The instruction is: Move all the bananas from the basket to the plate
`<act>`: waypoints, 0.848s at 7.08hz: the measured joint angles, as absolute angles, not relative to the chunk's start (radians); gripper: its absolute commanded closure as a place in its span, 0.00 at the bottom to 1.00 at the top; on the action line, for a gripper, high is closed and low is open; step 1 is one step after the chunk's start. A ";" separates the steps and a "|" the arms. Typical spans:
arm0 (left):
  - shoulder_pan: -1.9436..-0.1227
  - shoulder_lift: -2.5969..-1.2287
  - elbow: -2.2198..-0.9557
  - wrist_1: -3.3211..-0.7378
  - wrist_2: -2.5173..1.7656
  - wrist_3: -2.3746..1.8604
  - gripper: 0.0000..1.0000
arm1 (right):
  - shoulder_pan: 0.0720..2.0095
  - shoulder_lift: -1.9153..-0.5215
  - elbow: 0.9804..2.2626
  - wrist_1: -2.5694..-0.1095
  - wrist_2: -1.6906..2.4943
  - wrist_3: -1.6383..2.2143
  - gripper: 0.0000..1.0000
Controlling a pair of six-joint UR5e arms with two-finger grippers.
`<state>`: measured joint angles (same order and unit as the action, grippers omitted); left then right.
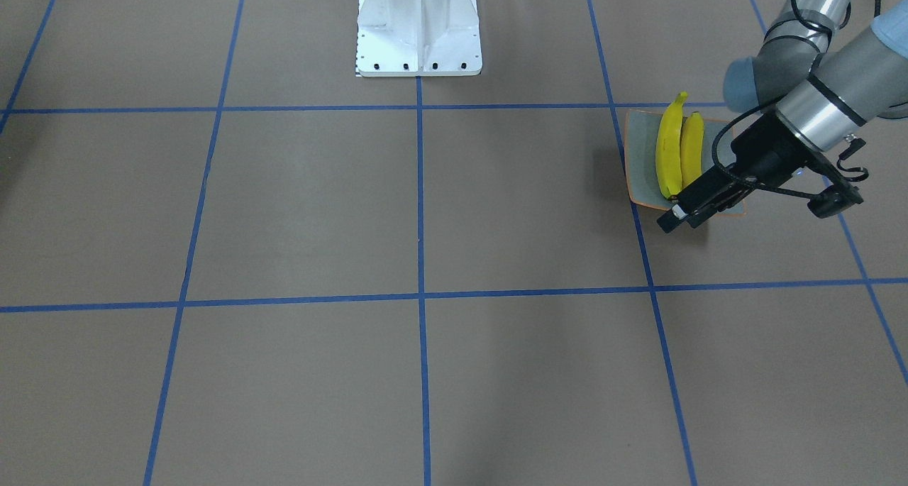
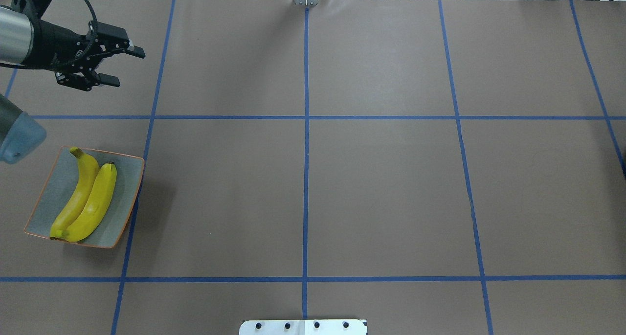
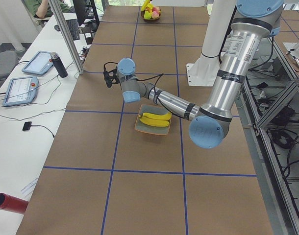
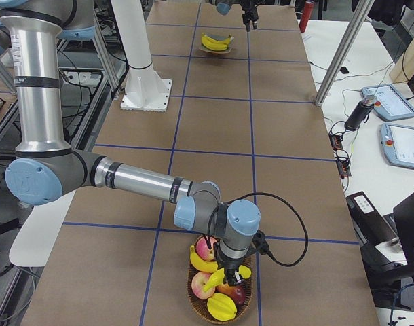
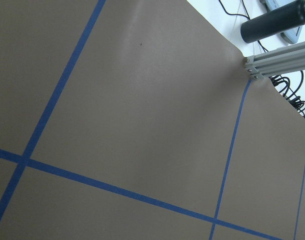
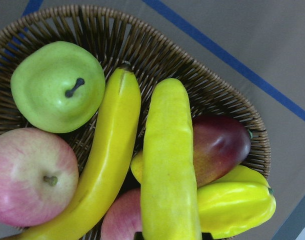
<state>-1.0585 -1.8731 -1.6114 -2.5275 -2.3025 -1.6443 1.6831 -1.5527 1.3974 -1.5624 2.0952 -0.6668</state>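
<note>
Two bananas (image 2: 98, 198) lay on the plate (image 2: 123, 198), lower left. The left gripper (image 2: 129, 68) hung apart, upper left, seemingly leaving room. The right gripper (image 4: 222, 277) straddled a third banana (image 6: 170, 165) in the basket (image 6: 157, 55); whether it was clamped, I cannot tell.

Two bananas (image 2: 85, 198) lie side by side on the plate (image 2: 123, 202), two more in the basket (image 6: 157, 55) among fruit (image 6: 57, 85).

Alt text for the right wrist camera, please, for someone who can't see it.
Close view into a wicker basket: a banana and a second banana lie side by side. Around them are a green apple, a pink apple, a dark red fruit and a yellow fruit.
</note>
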 measured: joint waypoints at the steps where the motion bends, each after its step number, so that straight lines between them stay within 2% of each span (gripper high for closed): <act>1: -1.058 -1.873 -1.595 -2.550 -2.302 -1.645 0.00 | 1.710 -1.555 1.442 -1.601 2.096 -0.670 1.00; 4: -1.057 -1.873 -1.580 -2.570 -2.303 -1.646 0.00 | 1.741 -1.527 1.649 -1.867 2.116 -0.659 1.00; 6: -1.050 -1.874 -1.577 -2.572 -2.303 -1.647 0.00 | 1.733 -1.446 1.717 -2.031 2.250 -0.569 1.00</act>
<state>-1.0498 -1.8745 -1.5768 -2.5722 -2.3025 -1.6474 1.7329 -1.4456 1.7165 -2.0306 2.2497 -0.5694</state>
